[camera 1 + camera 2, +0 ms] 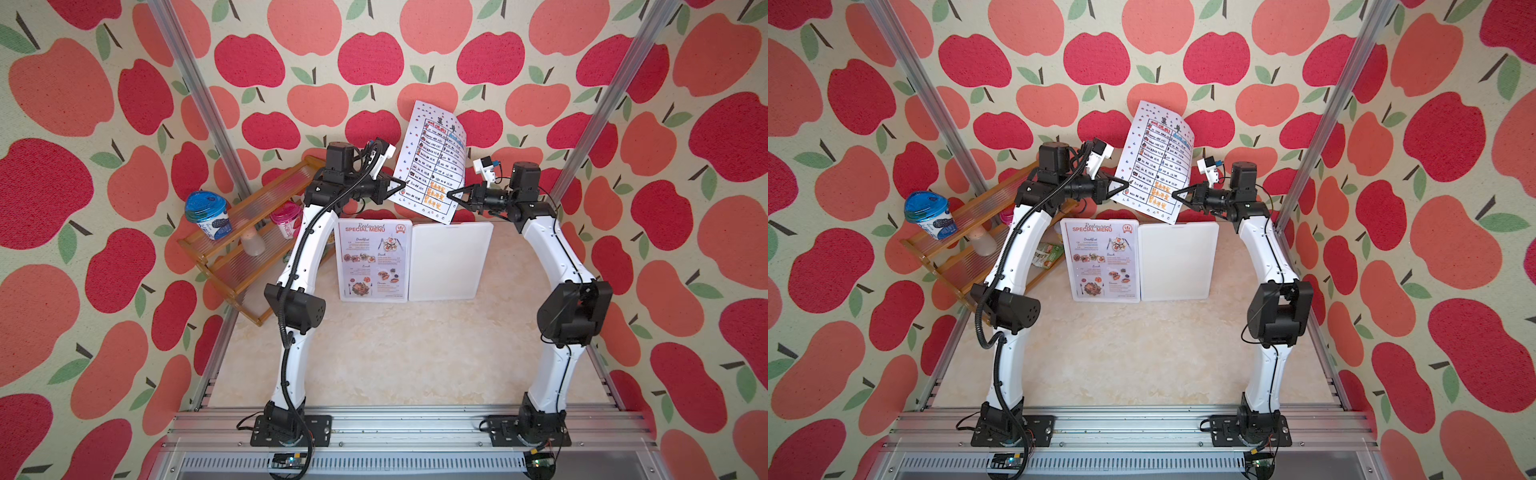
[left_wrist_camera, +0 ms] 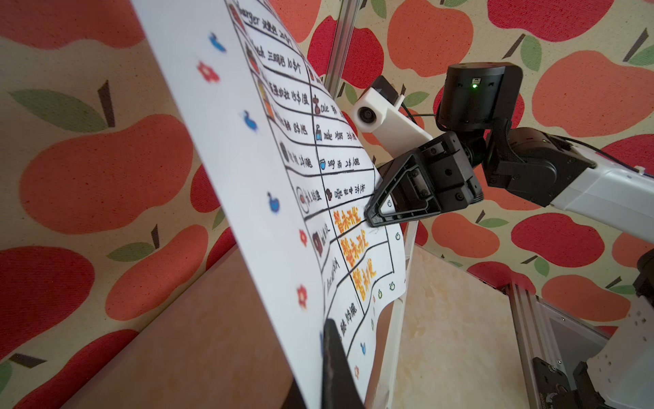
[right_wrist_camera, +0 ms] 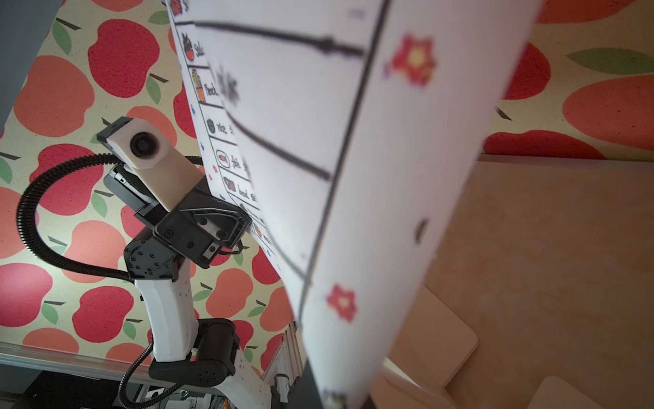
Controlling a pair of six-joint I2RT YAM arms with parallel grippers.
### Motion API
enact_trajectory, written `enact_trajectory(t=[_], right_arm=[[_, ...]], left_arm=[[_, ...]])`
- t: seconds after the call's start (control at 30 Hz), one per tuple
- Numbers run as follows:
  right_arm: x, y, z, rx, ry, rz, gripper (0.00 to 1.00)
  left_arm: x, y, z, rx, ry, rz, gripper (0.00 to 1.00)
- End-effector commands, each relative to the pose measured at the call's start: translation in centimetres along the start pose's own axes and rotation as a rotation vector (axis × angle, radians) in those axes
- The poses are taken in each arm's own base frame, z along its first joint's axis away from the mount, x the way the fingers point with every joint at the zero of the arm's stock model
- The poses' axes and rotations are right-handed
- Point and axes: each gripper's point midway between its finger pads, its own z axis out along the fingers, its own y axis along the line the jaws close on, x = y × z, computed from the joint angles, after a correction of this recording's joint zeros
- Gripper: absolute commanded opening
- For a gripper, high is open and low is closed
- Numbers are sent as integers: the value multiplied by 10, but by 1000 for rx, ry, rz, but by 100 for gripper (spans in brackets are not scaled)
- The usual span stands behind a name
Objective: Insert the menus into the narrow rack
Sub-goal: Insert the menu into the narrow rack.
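**Clutter check: non-task items only**

- Wooden tiered shelf (image 1: 232,274) sits along the desk's left edge, running diagonally toward the far-left corner. Tiers are ribbed clear panels in amber wood rails.
- Blue-lidded cup (image 1: 208,214) stands on the top tier at the shelf's near end, white body with a dark berry print.
- Pink-lidded cup (image 1: 286,220) stands further along the shelf, partly hidden; can't tell which tier.
- Pale translucent bottle (image 1: 252,243) stands between the two cups, one step lower than the blue one.
- Green packet (image 1: 1048,253) lies low by the shelf; on the desk or the bottom tier, unclear.
- Desk (image 1: 415,353): beige marble-look top.
- Apple-print cloth walls (image 1: 374,58) on three sides, aluminium posts (image 1: 199,91) at the far corners.
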Motion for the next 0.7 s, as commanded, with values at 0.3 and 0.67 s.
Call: enact_trajectory(t=[0.3,0.67], right_arm=[[0,1,3,-2,11,-18,0],[4,-1,3,-2,21,-3,0]], left_arm=[[-1,7,-3,-8,-8,-12,4],[1,6,-3,-4,0,-22,5]])
